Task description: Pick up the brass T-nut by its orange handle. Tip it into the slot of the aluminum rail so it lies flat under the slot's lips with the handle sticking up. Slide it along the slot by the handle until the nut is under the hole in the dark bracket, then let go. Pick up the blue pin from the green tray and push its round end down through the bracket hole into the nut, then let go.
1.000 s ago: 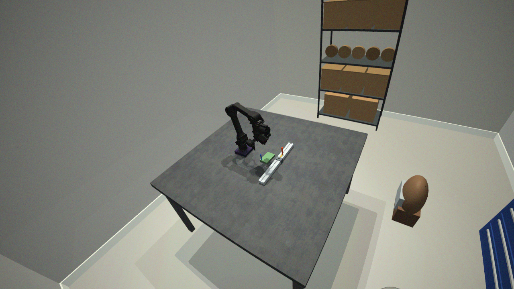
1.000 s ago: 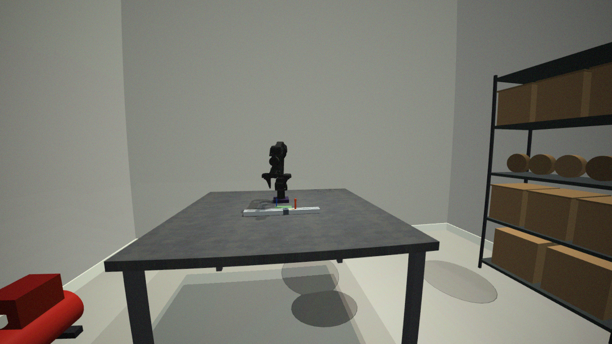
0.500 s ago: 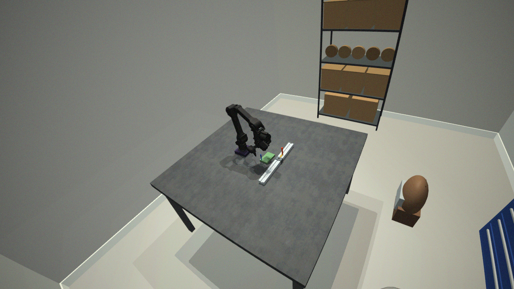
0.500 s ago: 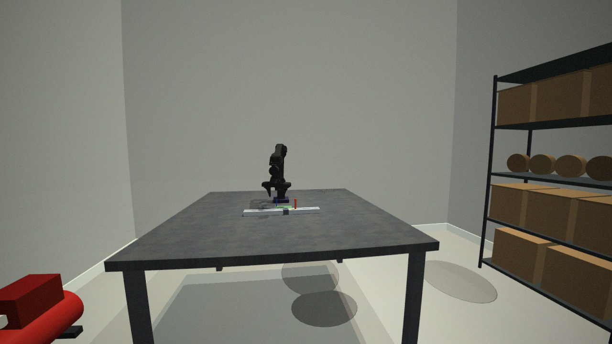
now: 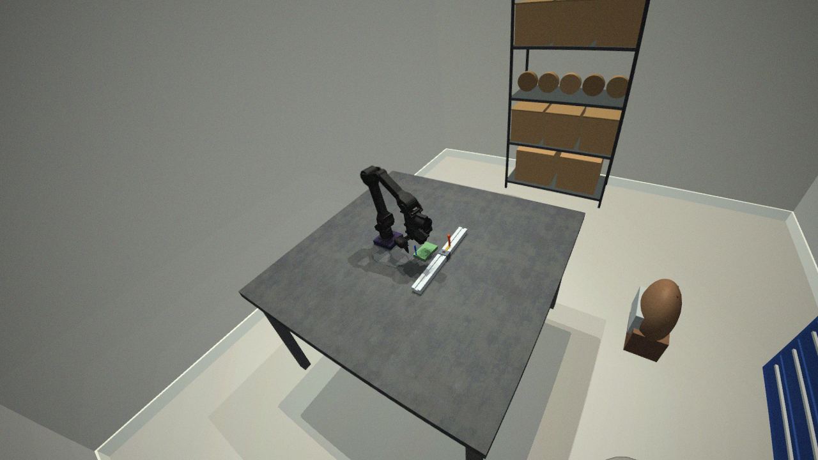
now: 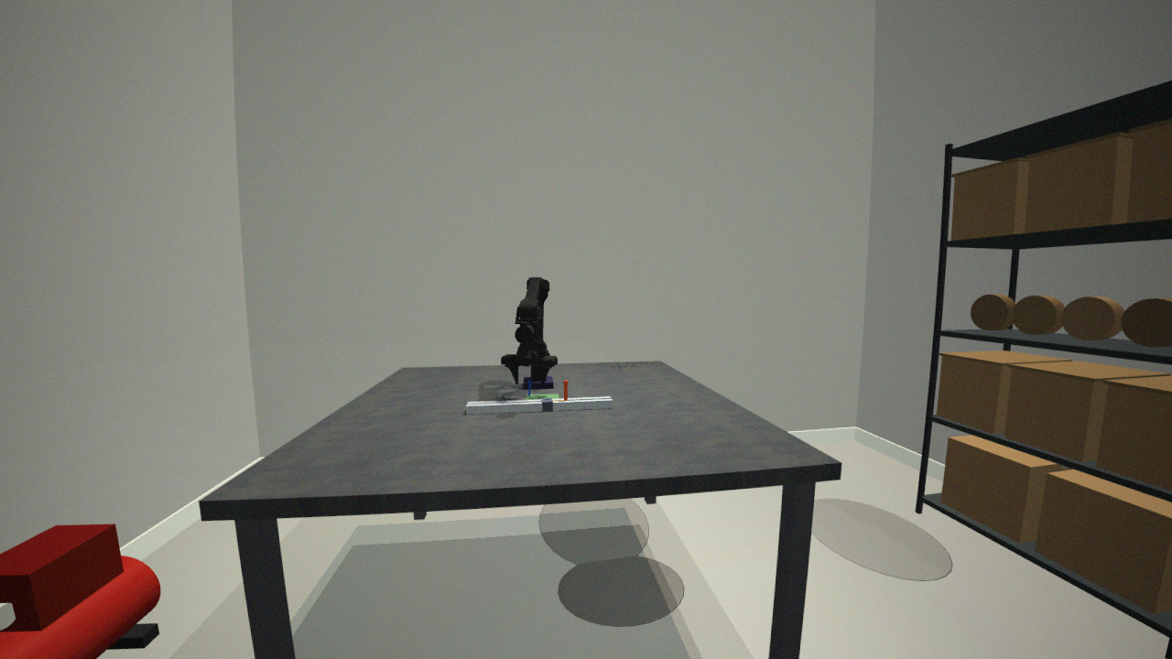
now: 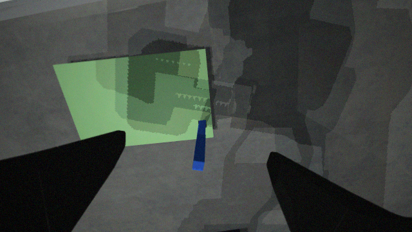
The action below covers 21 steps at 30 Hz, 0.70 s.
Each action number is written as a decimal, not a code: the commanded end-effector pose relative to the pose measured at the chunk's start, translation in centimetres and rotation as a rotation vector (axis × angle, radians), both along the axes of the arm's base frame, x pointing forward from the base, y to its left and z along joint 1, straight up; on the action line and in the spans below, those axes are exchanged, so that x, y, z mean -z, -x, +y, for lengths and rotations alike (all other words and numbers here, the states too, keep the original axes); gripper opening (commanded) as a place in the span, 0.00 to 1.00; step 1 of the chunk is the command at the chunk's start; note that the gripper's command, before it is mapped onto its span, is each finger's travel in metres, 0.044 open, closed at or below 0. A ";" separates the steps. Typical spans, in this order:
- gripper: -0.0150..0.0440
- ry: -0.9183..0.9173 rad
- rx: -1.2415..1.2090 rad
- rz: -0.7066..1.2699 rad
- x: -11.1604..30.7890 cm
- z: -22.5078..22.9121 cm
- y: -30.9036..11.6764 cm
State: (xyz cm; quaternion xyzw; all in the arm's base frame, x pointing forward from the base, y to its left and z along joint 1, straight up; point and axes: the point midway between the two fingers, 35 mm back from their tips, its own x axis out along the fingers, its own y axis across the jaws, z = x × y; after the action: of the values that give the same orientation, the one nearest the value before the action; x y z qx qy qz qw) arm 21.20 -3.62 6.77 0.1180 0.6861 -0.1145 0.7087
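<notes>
Above the green tray's (image 5: 427, 250) (image 6: 541, 397) (image 7: 103, 125) pin end, pincer (image 5: 413, 246) (image 6: 532, 382) (image 7: 199, 148) spread, nothing gripped; blue pin (image 5: 415, 250) (image 6: 529, 386) (image 7: 199, 145) stands upright.

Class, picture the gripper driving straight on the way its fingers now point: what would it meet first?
Probably the blue pin, upright at the tray's edge, passing between the gripper's open fingers; depth is hard to judge.
</notes>
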 end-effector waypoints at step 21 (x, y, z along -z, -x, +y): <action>0.78 -0.003 -0.007 0.004 3.0 0.1 0.1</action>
State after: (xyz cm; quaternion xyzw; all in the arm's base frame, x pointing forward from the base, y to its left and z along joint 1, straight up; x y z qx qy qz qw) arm 21.11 -3.62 3.96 0.1178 0.6873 -0.1146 0.7076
